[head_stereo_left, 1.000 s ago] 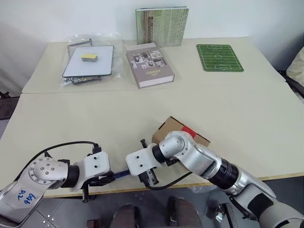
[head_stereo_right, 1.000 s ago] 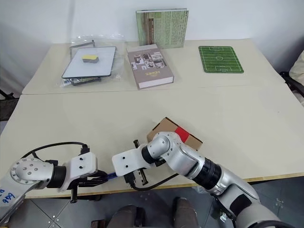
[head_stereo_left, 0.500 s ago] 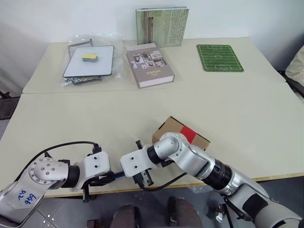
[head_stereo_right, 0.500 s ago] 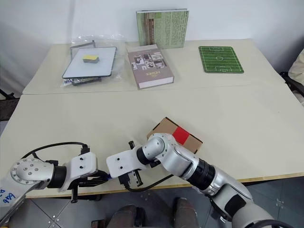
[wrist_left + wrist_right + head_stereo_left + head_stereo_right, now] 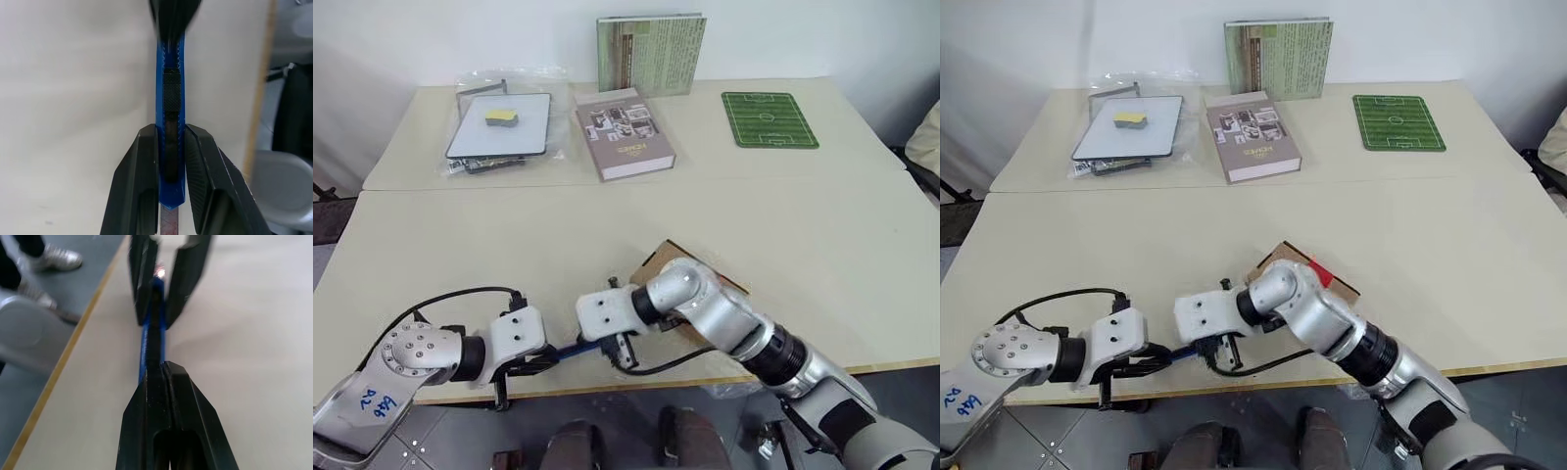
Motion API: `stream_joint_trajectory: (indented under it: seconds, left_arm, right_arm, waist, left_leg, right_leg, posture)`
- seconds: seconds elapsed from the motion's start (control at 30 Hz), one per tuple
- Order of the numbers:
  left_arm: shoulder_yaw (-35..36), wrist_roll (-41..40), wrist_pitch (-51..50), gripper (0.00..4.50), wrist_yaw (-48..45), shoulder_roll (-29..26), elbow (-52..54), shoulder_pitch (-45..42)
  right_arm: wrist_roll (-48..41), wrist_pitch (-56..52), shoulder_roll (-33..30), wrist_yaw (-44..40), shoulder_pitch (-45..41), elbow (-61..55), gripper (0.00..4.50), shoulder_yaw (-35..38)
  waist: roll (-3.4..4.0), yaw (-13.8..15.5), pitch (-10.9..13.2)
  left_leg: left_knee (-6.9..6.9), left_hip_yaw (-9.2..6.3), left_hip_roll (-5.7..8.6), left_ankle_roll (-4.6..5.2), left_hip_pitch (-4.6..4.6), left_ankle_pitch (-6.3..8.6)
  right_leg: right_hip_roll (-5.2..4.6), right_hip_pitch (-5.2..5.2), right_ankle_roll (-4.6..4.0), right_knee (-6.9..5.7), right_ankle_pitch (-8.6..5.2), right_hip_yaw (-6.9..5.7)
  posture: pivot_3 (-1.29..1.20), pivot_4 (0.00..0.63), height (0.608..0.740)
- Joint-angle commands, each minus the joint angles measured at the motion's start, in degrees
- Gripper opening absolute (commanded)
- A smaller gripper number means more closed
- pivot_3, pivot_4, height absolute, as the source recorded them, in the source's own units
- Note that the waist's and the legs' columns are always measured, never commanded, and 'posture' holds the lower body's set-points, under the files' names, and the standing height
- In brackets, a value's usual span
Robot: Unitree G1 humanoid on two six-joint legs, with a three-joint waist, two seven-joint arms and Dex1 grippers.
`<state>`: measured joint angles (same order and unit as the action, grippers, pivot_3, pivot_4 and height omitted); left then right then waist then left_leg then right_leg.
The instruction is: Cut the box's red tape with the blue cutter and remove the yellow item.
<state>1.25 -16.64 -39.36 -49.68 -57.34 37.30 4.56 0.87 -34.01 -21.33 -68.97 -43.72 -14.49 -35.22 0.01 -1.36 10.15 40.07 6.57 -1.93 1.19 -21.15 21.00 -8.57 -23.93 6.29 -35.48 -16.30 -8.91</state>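
The blue cutter (image 5: 574, 351) hangs level just above the table's front edge, spanning both grippers. My left gripper (image 5: 171, 129) is shut on its blade end, its fingers (image 5: 142, 166) pressed against both sides. At the other end, my right gripper (image 5: 164, 367) is shut but empty, and shows as the dark fingertips (image 5: 173, 19) in the left wrist view. Behind my right forearm lies the brown box (image 5: 656, 262), with a sliver of its red tape (image 5: 1321, 276) showing. The yellow item is out of view.
On the far table lie a grey book (image 5: 625, 132), a green pitch mat (image 5: 770, 119) and a tablet in a plastic bag (image 5: 499, 125) with a small yellow block on it. A green book (image 5: 651, 54) leans on the wall. The table's front edge (image 5: 862, 367) runs under both grippers.
My right hand has risen a little, shifted right and rolled at the wrist, staying at the cutter's end. The left gripper has kept its hold and place.
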Motion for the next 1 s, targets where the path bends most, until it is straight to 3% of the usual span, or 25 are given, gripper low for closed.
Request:
stream_joint_trajectory:
  seconds: [0.03,0.2,0.37,0.5,0.87,1.0]
  left_arm:
    - [1.94,0.52,2.32,0.63,0.66,0.67,-1.43,-1.28]
    - [4.85,0.86,6.89,0.63,1.99,2.76,-4.66,-2.35]
    - [5.59,3.73,19.99,0.63,6.39,10.47,-9.28,-4.77]
    - [3.88,6.21,29.46,0.63,8.43,15.57,-13.51,-7.51]
    - [0.3,15.35,51.03,0.63,13.51,23.37,-26.04,-15.42]
    - [-0.37,16.8,53.37,0.63,14.96,24.47,-27.87,-16.98]
  right_arm:
    - [-5.77,-5.12,-1.55,-0.22,-2.22,-4.07,0.04,8.1]
    - [-10.84,-13.95,-3.05,3.73,-5.76,-1.9,0.04,18.02]
    - [-15.95,-29.57,-4.21,7.58,-14.7,7.26,0.04,25.07]
    - [-20.76,-38.2,-4.21,7.83,-21.52,13.84,0.75,27.76]
    - [-26.31,-48.76,-3.87,7.9,-32.16,28.77,4.43,21.9]
    - [-26.86,-48.48,-2.42,8.4,-32.91,30.95,4.43,19.93]
  waist:
    - [0.0,-0.07,0.0]
    - [0.0,-0.19,0.0]
    - [0.04,-0.2,0.03]
    - [0.04,-0.2,0.03]
    - [0.04,-0.25,0.03]
    - [0.04,-0.26,0.03]
  left_leg:
    - [0.0,-0.01,0.0,0.0,-0.01,0.0]
    - [-0.03,-0.01,-0.03,0.0,0.0,0.0]
    - [-0.03,0.03,-0.02,0.01,-0.05,0.0]
    - [-0.05,0.03,0.01,0.03,-0.07,0.0]
    - [-0.05,0.15,0.02,0.07,-0.09,0.0]
    - [-0.08,0.15,0.02,0.07,-0.11,0.01]
  right_leg:
    - [0.0,0.0,0.0,0.0,0.0,0.0]
    - [0.0,-0.02,0.0,-0.01,0.0,-0.01]
    - [-0.02,-0.06,0.0,-0.03,0.0,-0.01]
    - [-0.04,-0.08,0.01,-0.07,0.01,-0.03]
    - [-0.04,-0.1,0.04,-0.08,0.02,-0.07]
    - [-0.04,-0.11,0.05,-0.07,0.03,-0.13]
  posture:
    - [0.0,0.15,0.74]
    - [0.0,0.15,0.74]
    - [0.0,0.15,0.74]
    - [0.0,0.15,0.74]
    - [0.0,0.15,0.74]
    - [0.0,0.15,0.74]
